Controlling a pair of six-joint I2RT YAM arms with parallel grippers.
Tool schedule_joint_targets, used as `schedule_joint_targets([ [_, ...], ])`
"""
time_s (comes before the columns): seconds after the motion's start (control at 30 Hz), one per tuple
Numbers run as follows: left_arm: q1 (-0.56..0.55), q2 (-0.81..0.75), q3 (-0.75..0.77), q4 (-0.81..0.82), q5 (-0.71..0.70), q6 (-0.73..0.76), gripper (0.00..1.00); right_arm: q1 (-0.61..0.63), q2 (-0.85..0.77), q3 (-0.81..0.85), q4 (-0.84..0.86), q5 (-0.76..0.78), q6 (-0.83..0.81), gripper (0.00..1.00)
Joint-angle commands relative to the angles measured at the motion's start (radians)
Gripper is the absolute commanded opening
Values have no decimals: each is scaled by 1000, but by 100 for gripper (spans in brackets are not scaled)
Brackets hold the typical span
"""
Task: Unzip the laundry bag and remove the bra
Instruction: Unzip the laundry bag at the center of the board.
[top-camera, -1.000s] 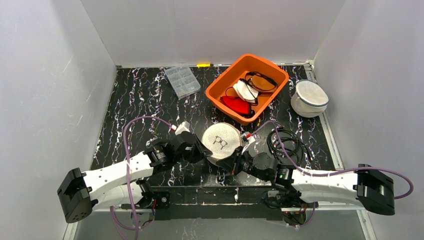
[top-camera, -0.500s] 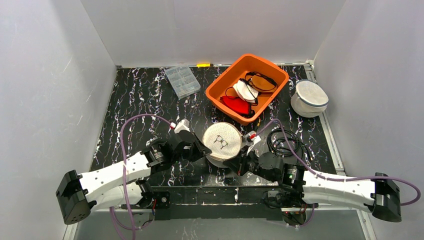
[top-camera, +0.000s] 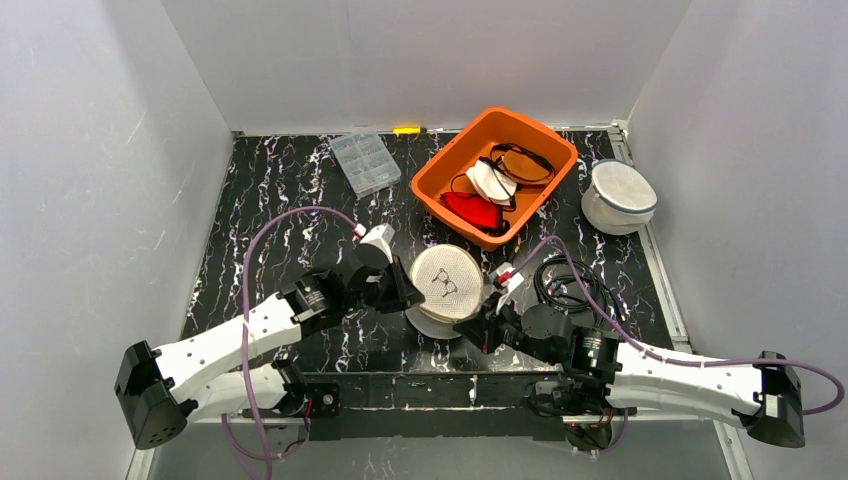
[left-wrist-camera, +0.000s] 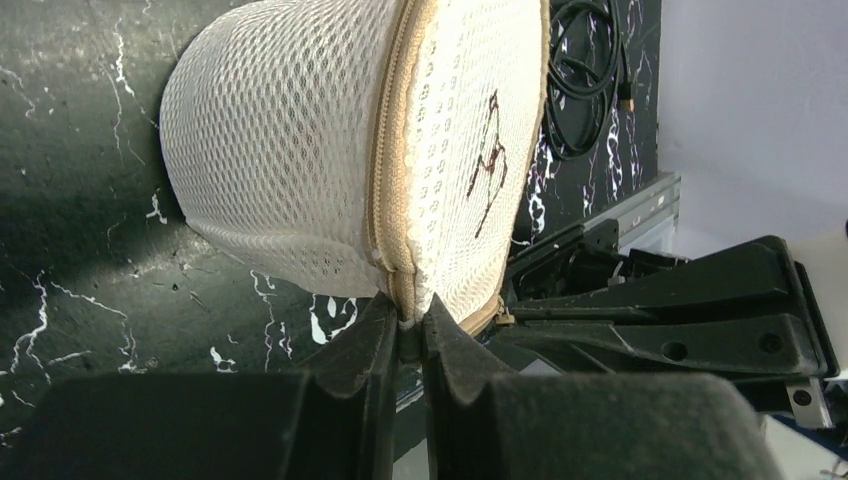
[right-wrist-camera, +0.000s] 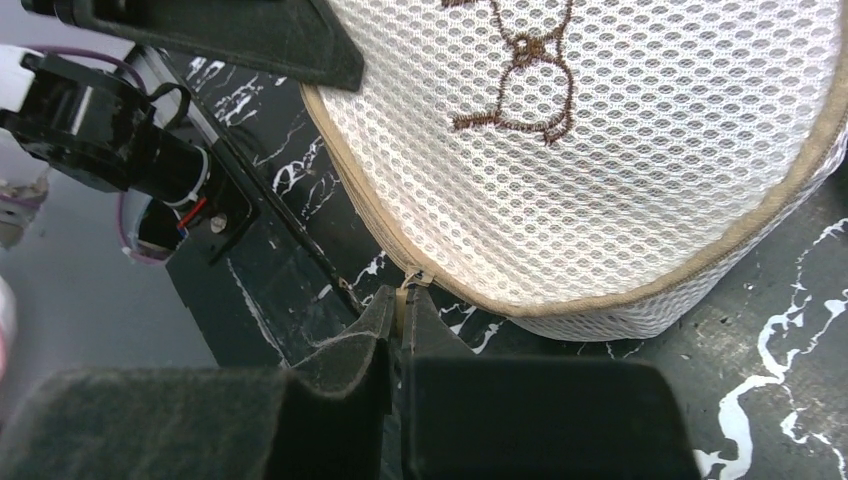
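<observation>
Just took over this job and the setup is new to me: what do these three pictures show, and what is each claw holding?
These are two white robot arms bolted at the near edge of a black marbled table. The wide picture looks down from above and behind them; the other two come from a camera on each wrist. On the table lie a round mesh laundry bag in the middle, an orange bin, a clear plastic box, a coiled black cable and a second mesh bag. The left gripper pinches the laundry bag's zipped seam; the right gripper pinches the zipper pull. The zip looks closed.
</observation>
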Motion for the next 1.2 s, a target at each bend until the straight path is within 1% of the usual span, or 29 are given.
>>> schedule_joint_targets([
  [0.0,47,0,39,-21,112,197,0,1,12,71,-51,2,-80,1],
  [0.1,69,2,38,17,132,260,0,2,54,84,-59,-11,-78,1],
  [0.23,123,57,61,14,208,284,0,2,89,45,59,-28,-44,1],
  [0.37,128,95,59,7,227,275,0,2,118,22,137,-35,-10,1],
  [0.4,128,87,49,16,233,266,4,2,126,20,152,-38,-2,1],
  [0.47,128,55,28,29,235,248,27,1,136,18,174,-47,11,1],
  [0.5,129,33,17,30,226,239,37,2,139,15,183,-49,19,1],
  [0.53,129,11,8,22,218,224,47,2,139,12,193,-50,29,1],
  [0.57,128,-16,-2,6,207,208,54,2,137,6,209,-52,41,1],
  [0.63,127,-72,-26,-13,193,166,63,3,133,-7,237,-54,63,1],
  [0.7,124,-136,-63,-18,178,111,77,4,133,-15,263,-57,84,1],
  [0.73,120,-171,-84,-18,167,76,80,3,135,-16,277,-59,92,1],
  [0.83,72,-257,-141,-14,110,-28,83,4,161,-11,317,-72,107,1],
  [0.97,0,-271,-181,38,35,-119,84,3,224,7,373,-86,113,1],
  [1.0,-9,-256,-186,61,33,-130,83,4,243,12,390,-92,116,1],
  [1.17,-30,-171,-175,126,8,-170,72,5,324,36,479,-109,124,1],
])
